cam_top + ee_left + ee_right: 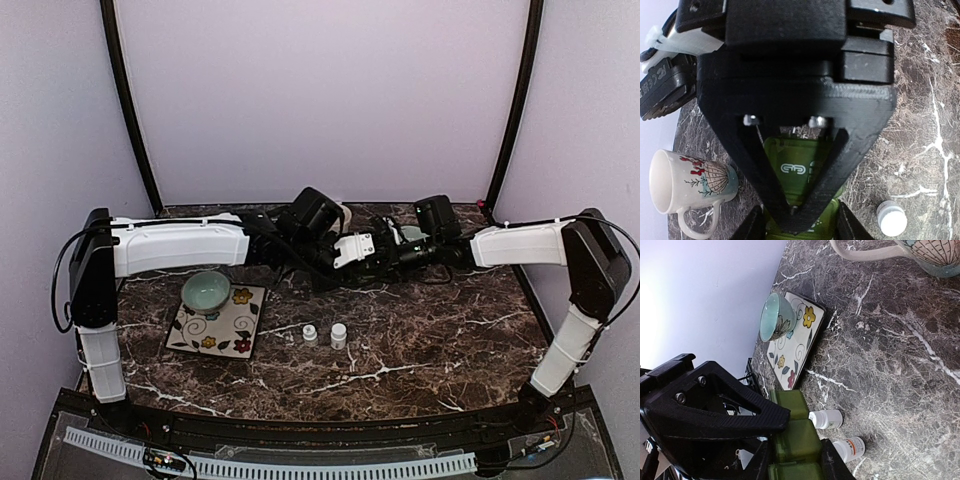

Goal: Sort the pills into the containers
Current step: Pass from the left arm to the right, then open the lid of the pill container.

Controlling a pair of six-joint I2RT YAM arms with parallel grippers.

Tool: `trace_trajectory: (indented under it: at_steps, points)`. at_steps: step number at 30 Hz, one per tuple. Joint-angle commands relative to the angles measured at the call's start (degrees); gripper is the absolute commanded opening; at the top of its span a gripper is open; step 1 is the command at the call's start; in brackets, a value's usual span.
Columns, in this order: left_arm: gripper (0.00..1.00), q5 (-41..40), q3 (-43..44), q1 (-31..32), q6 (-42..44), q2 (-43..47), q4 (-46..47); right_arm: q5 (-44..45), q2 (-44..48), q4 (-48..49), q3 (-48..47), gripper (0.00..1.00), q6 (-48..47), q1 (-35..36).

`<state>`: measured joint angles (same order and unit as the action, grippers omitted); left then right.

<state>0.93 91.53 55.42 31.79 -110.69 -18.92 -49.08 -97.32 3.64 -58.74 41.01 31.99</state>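
The dark green pill box (pixel 795 167) is a strip of three joined lidded compartments (pixel 795 440), all lids closed. It is held off the table between both grippers. My left gripper (pixel 801 232) is shut on it, one finger on each side. My right gripper (pixel 796 465) is shut on its other end. In the top view the two grippers (pixel 330 250) (pixel 385 250) meet at the back centre and hide the box. Two white pill bottles (pixel 310 334) (pixel 339 335) stand capped on the table, and both show in the right wrist view (pixel 826 419) (pixel 850 447). No loose pills show.
A white patterned mug (pixel 690 185) stands upright next to the grippers and also shows in the top view (pixel 342 214). A flowered square plate (pixel 215 325) with a pale green bowl (pixel 205 290) on it sits at the left. The table is dark marble (pixel 430 340).
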Motion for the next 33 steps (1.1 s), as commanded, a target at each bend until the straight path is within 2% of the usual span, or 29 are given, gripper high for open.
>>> trace_trajectory:
  at_steps: [1,6,12,17,21,26,33]
  points:
    - [0.2,-2.16,-1.52,0.3,-1.03,2.28,2.15,-1.79,-0.04,4.76,0.1,0.0,0.9,0.58]
    - [0.48,-4.56,-3.29,0.3,-2.3,3.5,3.95,-3.24,-0.17,10.72,1.96,0.0,5.78,0.6]
    - [0.69,-4.71,-7.56,-0.71,-3.71,7.5,5.33,-3.46,0.02,12.04,1.99,0.0,7.35,0.44]
    - [0.71,-3.28,-9.18,-2.02,-4.85,9.75,3.43,-3.74,-0.16,12.03,1.22,0.0,7.52,0.35]
    - [0.71,-4.93,-10.92,-2.03,-4.98,11.24,5.46,-3.59,-0.15,11.42,1.02,0.0,7.3,0.41]
    - [0.63,-4.97,-10.15,-1.98,-4.29,11.1,4.66,-3.32,-0.03,11.01,0.82,0.0,7.59,0.51]
    - [0.62,-4.48,-10.16,-1.98,-3.48,11.3,4.29,-2.7,-0.15,7.39,-1.11,0.0,6.75,0.85]
